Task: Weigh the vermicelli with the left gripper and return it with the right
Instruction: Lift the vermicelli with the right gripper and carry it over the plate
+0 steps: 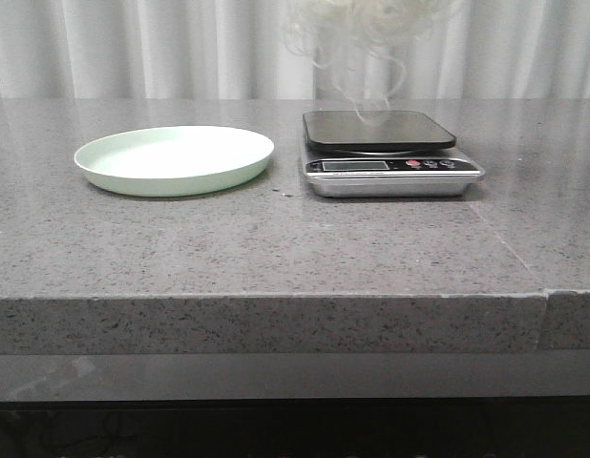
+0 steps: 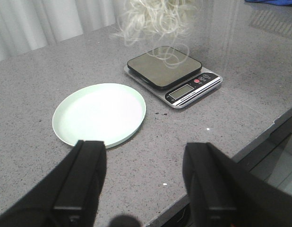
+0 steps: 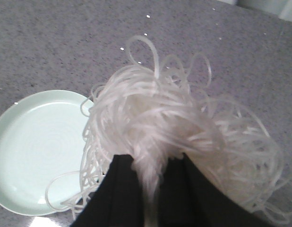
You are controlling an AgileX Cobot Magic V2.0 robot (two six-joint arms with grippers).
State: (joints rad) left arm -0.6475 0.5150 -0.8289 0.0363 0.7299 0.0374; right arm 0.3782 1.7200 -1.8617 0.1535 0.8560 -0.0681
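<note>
The vermicelli (image 1: 357,33), a fluffy tangle of translucent-white strands, hangs in the air above the black platform of the scale (image 1: 378,131); a few loops dangle almost to it. My right gripper (image 3: 148,163) is shut on the vermicelli (image 3: 165,127), its black fingers pinching the bundle; the gripper itself is out of the front view. The pale green plate (image 1: 174,158) lies bare to the scale's left. My left gripper (image 2: 143,156) is open and holds nothing, hovering over the table's near edge, short of the plate (image 2: 98,113). In that same view the vermicelli (image 2: 158,16) hangs over the scale (image 2: 172,75).
The scale's silver base with display and buttons (image 1: 390,167) faces the front. White curtains (image 1: 104,48) hang behind the grey stone table (image 1: 276,248). The table's front edge (image 2: 259,137) drops off near my left gripper.
</note>
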